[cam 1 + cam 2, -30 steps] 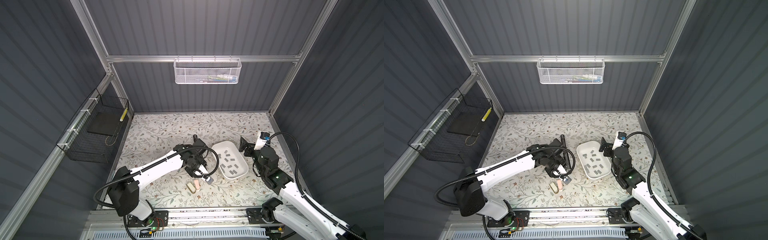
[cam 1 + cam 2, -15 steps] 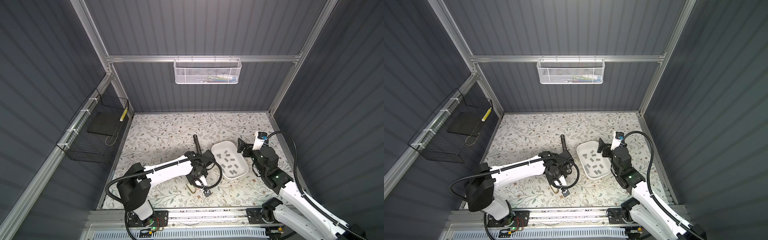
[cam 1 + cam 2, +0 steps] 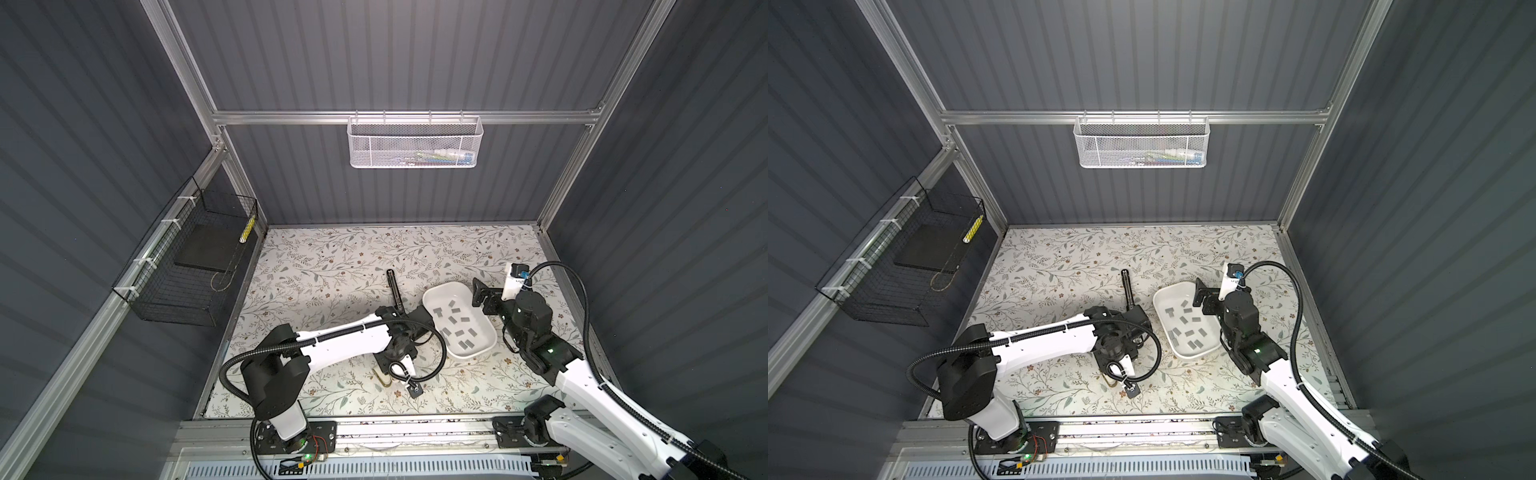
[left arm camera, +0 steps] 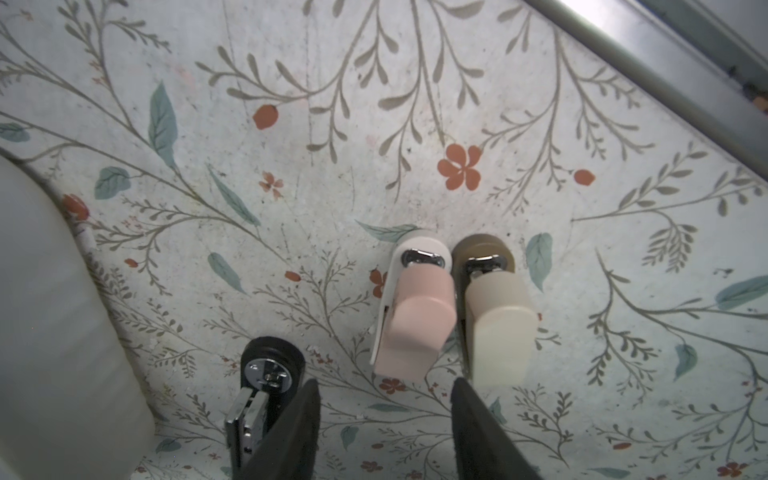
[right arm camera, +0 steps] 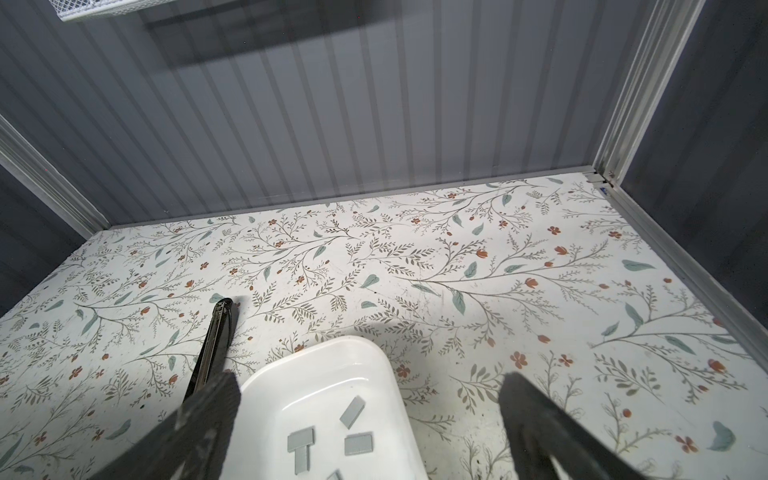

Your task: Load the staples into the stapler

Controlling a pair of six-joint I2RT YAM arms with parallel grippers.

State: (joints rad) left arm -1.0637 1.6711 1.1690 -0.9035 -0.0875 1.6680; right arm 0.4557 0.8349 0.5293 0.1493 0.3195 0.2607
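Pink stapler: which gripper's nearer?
Left. The left gripper hovers right beside the pink stapler, jaws apart; the right gripper sits beyond the white tray, at its opposite side.

Glossy plastic tray, matt grey staples, chrome-plated black stapler

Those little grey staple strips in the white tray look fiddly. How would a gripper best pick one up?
I'd go for the angled strip lying alone on the tray floor. Pinch across its narrow width at mid-length, coming straight down: it seems to lie flat, so only its thin long edges offer purchase, and nothing crowds either side.
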